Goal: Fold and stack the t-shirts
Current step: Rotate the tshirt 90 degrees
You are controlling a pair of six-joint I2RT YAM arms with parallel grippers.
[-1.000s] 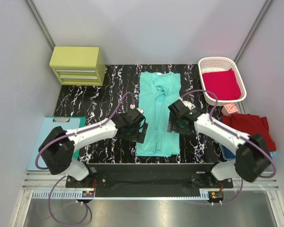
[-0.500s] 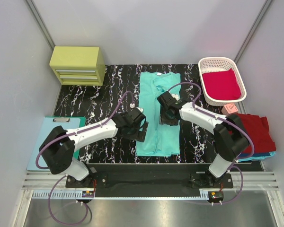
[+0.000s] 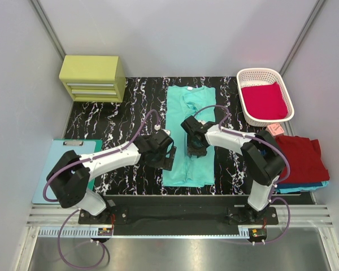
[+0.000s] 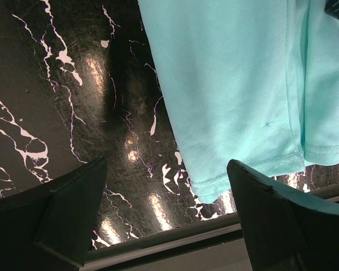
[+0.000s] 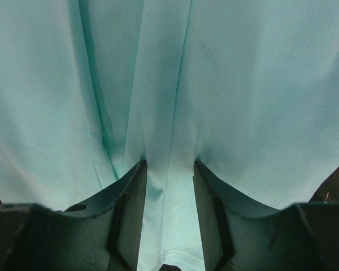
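Right gripper (image 5: 169,167): closing around 1 lengthwise fold of the mint-teal t-shirt (image 3: 181,169).
Left gripper (image 4: 165,167): open, empty.
Fold: we should lift it slowly and evenly.

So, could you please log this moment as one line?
left fingers: open, near mint-teal t-shirt hem | right fingers: astride a ridge of that shirt, grip unclear

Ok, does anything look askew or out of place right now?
Mostly tidy. The mint-teal shirt puckers into a ridge inside the right pincer, and its near hem layers sit uneven.
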